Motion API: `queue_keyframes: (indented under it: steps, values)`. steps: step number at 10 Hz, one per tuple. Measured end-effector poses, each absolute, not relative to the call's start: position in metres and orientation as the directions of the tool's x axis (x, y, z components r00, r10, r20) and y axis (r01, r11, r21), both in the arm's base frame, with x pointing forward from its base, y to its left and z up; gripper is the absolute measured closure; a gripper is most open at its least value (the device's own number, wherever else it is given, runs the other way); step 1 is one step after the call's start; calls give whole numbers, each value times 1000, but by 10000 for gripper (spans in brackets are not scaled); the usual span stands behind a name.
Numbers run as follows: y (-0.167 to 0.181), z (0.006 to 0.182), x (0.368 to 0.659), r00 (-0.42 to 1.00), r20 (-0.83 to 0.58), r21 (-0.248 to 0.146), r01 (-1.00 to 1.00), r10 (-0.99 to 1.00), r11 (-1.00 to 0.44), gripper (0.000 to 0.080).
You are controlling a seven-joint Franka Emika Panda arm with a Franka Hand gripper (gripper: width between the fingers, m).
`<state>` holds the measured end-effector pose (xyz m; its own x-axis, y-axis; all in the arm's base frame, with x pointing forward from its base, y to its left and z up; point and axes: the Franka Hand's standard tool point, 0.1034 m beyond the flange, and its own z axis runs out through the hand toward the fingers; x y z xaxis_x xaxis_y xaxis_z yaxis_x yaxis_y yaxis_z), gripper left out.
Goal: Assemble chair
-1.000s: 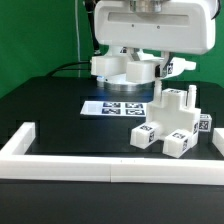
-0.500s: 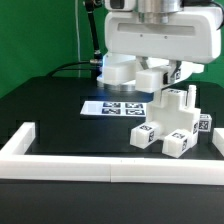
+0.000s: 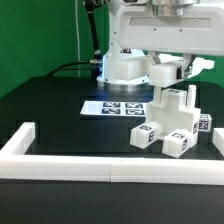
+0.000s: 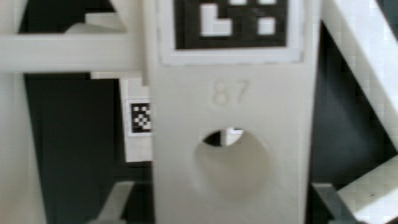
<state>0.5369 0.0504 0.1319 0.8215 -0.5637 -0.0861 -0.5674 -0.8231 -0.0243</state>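
- A black tabletop (image 3: 50, 115) carries everything, with a green backdrop (image 3: 40, 35) behind it on the exterior view's left.
- One low white rail (image 3: 90, 166) runs along the front and turns back in a short arm on the exterior view's left.
- One marker board (image 3: 113, 108) lies flat mid-table; the arm's (image 3: 150, 35) bulk hangs over its far edge.
- That same bulk does not hide the tool (image 4: 222, 205) from the exterior view.
- One chair (image 3: 172, 125) stands on the tabletop toward the exterior view's right, near the marker board and inside the rail.
- The chair is a boxy white cluster with posts rising from it and several black-and-white tags on its faces.
- In the wrist view, the tool's two dark fingers (image 4: 121, 205) press both sides of one flat white part (image 4: 231, 100), gripping it.
- That part bears one tag (image 4: 231, 22) and one round hole (image 4: 226, 140).
- I cannot tell whether the part touches the chair.
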Motion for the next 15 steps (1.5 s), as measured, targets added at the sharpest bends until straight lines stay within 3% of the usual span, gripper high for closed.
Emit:
queue_keyframes:
  steps: [8, 15]
  values:
    - [72, 134, 545, 834, -73, -34, -550, -547, -834, 511]
    - [74, 123, 539, 838, -80, -23, -543, -540, -839, 511]
